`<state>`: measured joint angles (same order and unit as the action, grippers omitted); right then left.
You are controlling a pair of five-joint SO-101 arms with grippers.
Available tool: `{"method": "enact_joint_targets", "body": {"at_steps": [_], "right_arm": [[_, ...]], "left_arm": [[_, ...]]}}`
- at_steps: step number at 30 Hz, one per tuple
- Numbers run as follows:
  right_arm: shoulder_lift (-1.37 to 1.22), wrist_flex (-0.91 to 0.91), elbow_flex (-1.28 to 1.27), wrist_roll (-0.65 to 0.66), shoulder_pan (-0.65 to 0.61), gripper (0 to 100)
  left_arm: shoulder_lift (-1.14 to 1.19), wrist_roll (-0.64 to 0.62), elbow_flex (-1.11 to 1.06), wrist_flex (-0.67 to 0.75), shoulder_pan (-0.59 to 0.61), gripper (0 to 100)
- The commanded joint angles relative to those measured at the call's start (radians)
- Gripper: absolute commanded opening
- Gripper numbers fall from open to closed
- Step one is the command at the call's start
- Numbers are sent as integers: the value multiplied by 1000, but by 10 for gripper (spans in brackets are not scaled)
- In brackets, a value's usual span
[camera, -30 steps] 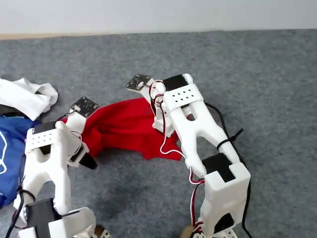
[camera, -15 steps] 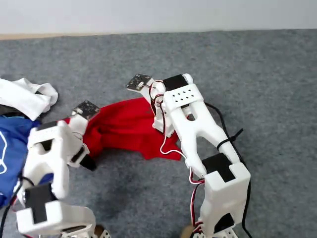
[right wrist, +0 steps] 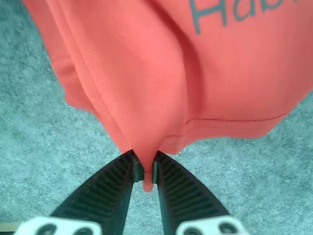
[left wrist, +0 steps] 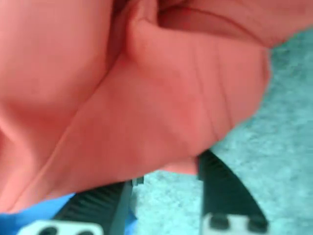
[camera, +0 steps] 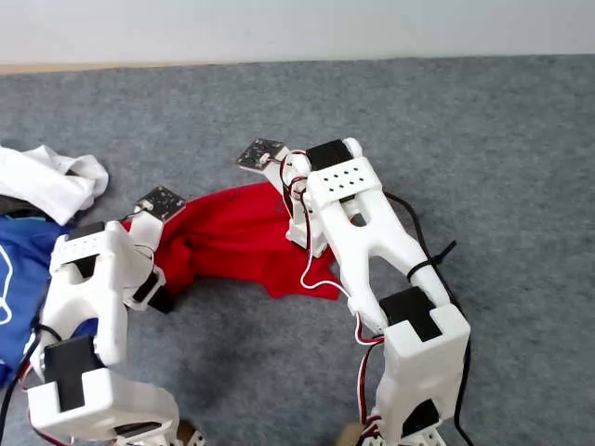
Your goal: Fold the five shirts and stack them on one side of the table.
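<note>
Left gripper (left wrist: 166, 172) is hanging low, fingers spread apart. Right gripper (right wrist: 145, 165) is clamping a fold of the red shirt (right wrist: 205, 83). Both arms are bending forward, wrists pitched down.

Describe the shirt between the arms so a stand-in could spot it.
On the grey table, look to the middle. The red shirt lies crumpled there, one fold pinched in the right gripper. The white shirt and blue shirt sit at the table's left edge; it alone is red.

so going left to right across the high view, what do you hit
blue shirt -> left arm -> red shirt -> right arm
</note>
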<state>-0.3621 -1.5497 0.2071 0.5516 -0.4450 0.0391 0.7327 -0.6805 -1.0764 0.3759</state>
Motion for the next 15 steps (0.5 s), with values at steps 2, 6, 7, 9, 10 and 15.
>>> {"method": "enact_joint_targets", "body": {"at_steps": [2,6,7,9,10,15], "right_arm": [[16,-5,41,3,10,10],[25,-7,41,3,13,10],[25,-8,44,3,13,10],[27,-24,49,3,13,10],[25,-38,57,3,13,10],[25,-82,87,3,25,10]], "left_arm": [[-11,9,38,6,-23,59],[-12,6,111,-55,-75,2],[-12,6,142,-89,-83,2],[-12,6,208,-160,-95,2],[-12,6,242,-195,-100,2],[-12,5,392,-318,-103,2]]}}
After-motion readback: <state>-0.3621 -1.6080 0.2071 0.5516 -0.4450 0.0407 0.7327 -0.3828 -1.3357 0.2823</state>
